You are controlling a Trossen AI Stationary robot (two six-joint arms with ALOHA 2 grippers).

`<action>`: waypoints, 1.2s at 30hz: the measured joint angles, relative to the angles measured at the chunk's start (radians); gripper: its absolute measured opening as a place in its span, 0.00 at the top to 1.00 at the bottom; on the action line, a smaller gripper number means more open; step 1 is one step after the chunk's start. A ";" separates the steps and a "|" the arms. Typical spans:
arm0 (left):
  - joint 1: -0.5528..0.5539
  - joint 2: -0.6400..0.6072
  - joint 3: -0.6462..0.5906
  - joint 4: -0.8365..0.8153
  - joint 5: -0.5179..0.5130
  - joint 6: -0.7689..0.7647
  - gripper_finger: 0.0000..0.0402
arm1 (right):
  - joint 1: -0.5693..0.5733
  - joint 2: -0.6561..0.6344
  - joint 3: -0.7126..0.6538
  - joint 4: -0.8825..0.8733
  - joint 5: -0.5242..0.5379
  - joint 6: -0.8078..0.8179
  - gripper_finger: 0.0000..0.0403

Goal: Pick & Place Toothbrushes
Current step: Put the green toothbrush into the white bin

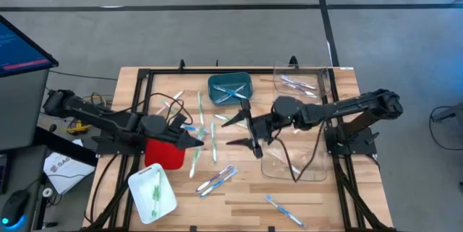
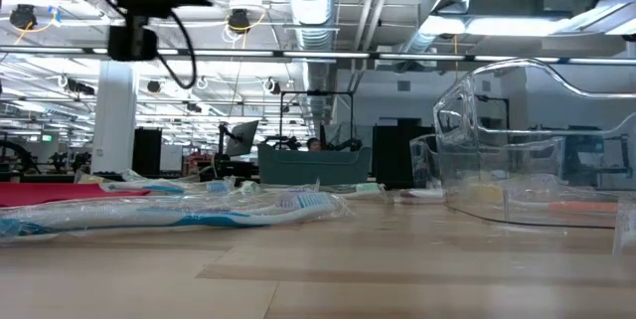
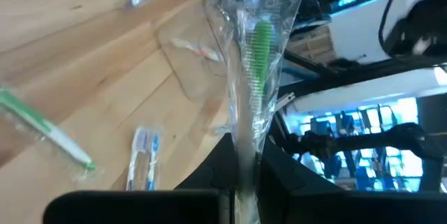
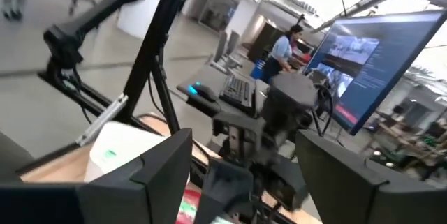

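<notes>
My left gripper [image 3: 243, 206] [image 1: 197, 140] is over the table's middle left, beside the red bin [image 1: 164, 152]. It is shut on a green toothbrush in a clear wrapper [image 3: 253, 77]. My right gripper [image 1: 241, 131] [image 4: 255, 182] is open above the table's middle, facing the left gripper, with nothing between its fingers. Several more wrapped toothbrushes lie flat on the wood, green [image 1: 200, 108], blue [image 1: 283, 209] [image 2: 169, 215] and a mixed cluster [image 1: 217, 180]. My left gripper pinches the wrapped green toothbrush between its two fingers at the handle end [image 3: 244, 175]. The brush lies crosswise to the fingers, its green head [image 3: 262, 42] farthest from them. It is lifted clear of the table. The fingers come from the table's left, nearly level.
A teal bin [image 1: 230, 89] with blue toothbrushes stands at the far middle and a clear bin [image 1: 296, 84] at the far right. Another clear bin [image 1: 293, 158] lies under the right arm. A white bin [image 1: 153, 192] with green toothbrushes is at the near left. A person [image 4: 285, 46] sits beyond the table.
</notes>
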 joint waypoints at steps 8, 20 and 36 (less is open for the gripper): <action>-0.192 -0.107 0.019 -0.159 -0.269 -0.100 0.96 | -0.174 0.000 -0.043 0.180 -0.262 0.172 0.38; -0.337 -0.059 0.152 -0.350 -0.463 -0.231 0.96 | -0.267 0.000 -0.044 0.201 -0.276 0.198 0.38; -0.493 0.074 0.234 -0.479 -0.496 -0.624 0.96 | -0.356 0.001 -0.044 0.146 -0.275 0.201 0.38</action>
